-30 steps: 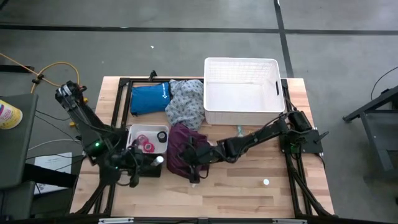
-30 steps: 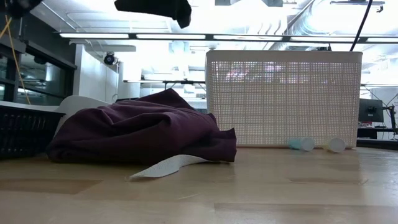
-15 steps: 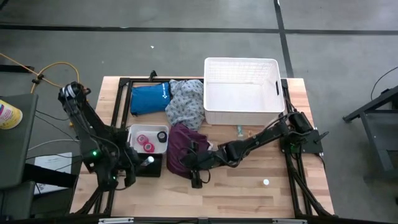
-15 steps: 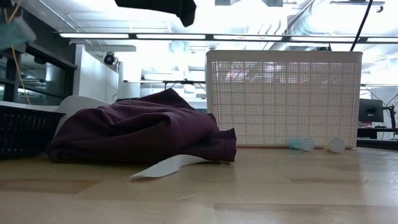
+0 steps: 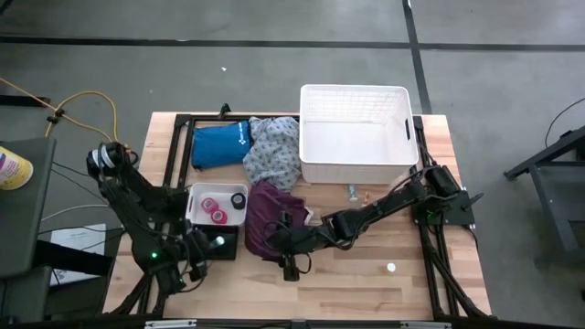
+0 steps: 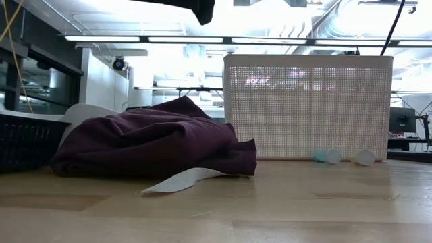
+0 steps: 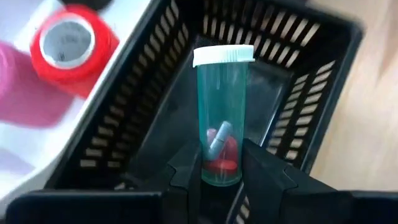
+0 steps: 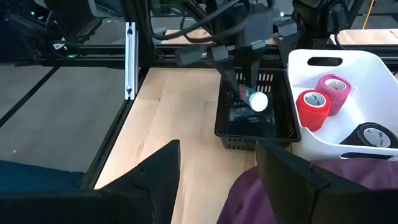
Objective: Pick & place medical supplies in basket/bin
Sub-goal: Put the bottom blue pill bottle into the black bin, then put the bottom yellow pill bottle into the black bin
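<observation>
Left gripper (image 7: 222,167) is clamped on a green vial (image 7: 222,118) with a white cap, pills visible inside; fingers narrow, pinching its lower end. Vial hangs over the black mesh crate (image 7: 311,93), which sits on the table (image 5: 366,283) just beside the small white tray (image 8: 348,134). The right wrist view shows the same vial (image 8: 255,99) above the crate (image 8: 252,127), cap end pointing down toward it.

Tray holds a red roll (image 8: 313,107), a pink roll (image 8: 333,87) and a black roll (image 8: 373,134).

Right gripper (image 8: 217,168) hovers well above the front edge of the maroon garment (image 5: 270,215), fingers spread fairly wide, nothing between them.

Maroon garment (image 6: 155,138) lies heaped mid-table with a white paper slip (image 6: 179,181) sticking out from under it. Grey-patterned garment (image 5: 274,151) lies behind it, next to a blue pouch (image 5: 219,144).

Large white basket (image 5: 355,137) stands at the back right. Two small capped vials (image 6: 327,156) (image 6: 364,157) lie on the table just in front of the basket. One tiny white round piece (image 5: 391,268) sits alone near the front right
</observation>
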Action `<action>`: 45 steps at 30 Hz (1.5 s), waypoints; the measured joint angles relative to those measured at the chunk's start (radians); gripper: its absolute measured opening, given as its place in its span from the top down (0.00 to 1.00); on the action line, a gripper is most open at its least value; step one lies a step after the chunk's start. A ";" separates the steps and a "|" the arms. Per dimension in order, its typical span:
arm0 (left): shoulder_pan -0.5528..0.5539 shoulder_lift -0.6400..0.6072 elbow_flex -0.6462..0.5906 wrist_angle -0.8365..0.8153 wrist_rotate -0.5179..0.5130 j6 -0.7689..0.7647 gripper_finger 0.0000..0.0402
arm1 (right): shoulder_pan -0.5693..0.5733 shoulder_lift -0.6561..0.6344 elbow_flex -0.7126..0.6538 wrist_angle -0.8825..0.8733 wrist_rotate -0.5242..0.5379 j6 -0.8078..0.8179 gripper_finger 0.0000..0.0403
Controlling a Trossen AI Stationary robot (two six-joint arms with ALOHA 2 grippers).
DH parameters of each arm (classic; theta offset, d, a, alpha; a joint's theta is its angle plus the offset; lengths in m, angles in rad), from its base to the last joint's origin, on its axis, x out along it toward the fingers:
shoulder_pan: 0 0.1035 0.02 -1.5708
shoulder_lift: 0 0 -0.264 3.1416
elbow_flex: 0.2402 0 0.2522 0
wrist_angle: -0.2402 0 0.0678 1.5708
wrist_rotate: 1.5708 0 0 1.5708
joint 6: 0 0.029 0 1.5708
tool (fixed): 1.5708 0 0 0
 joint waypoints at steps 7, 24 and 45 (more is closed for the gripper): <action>0.084 -0.024 0.000 0.001 0.088 0.132 0.78 | 0.000 0.000 0.000 0.000 0.000 0.022 0.51; 0.321 -0.058 0.000 0.062 0.240 0.458 0.78 | 0.001 0.000 0.000 -0.001 -0.057 0.022 0.51; 0.381 -0.058 0.000 0.062 0.277 0.501 0.56 | 0.000 0.000 0.000 -0.032 -0.057 0.022 0.51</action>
